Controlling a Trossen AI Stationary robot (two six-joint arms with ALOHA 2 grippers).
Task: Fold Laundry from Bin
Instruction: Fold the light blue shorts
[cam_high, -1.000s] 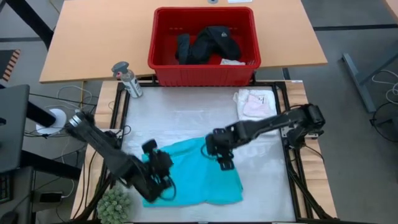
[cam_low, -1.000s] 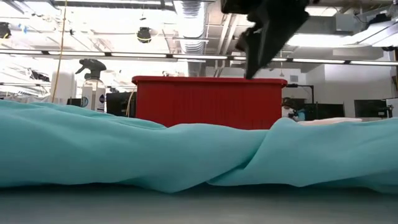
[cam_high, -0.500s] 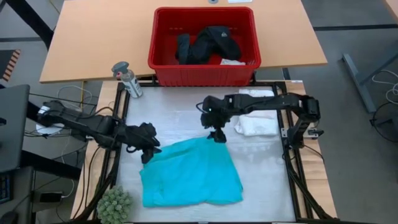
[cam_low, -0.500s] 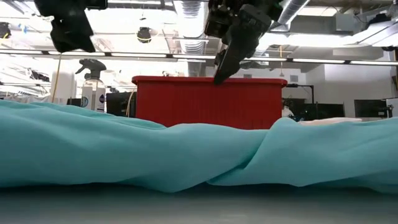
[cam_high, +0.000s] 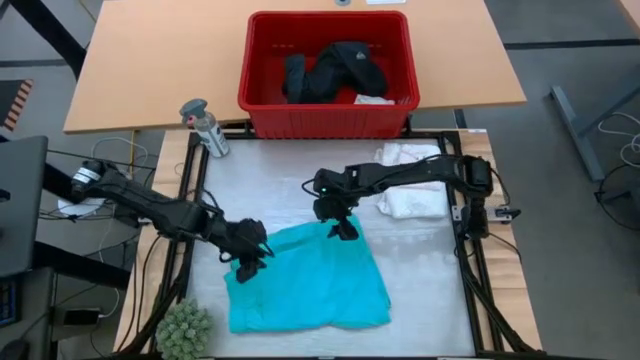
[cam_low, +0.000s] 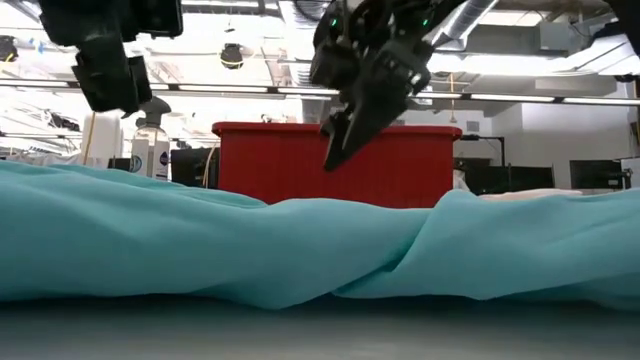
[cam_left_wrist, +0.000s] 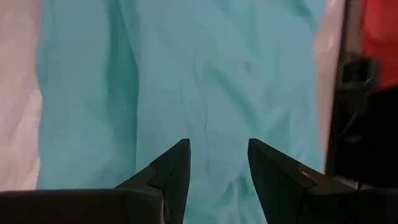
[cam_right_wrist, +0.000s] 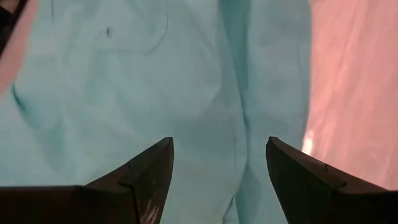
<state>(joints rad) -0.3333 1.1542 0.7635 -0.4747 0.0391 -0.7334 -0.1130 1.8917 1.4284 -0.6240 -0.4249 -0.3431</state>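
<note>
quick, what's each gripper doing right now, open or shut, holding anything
Left gripper: open, empty, above the turquoise shirt at its left far corner.
Right gripper: open wide, empty, above the shirt's far edge.

The turquoise shirt lies spread nearly flat on the pale mat at the near middle of the desk, a rough four-sided shape with soft wrinkles and a low ridge running across it in the low view. A small pale pink-white piece sits bunched near the mat's far right corner, well apart from the shirt. Beyond the mat stands the red bin, upright, with black clothing heaped inside and a scrap of white beside it.
</note>
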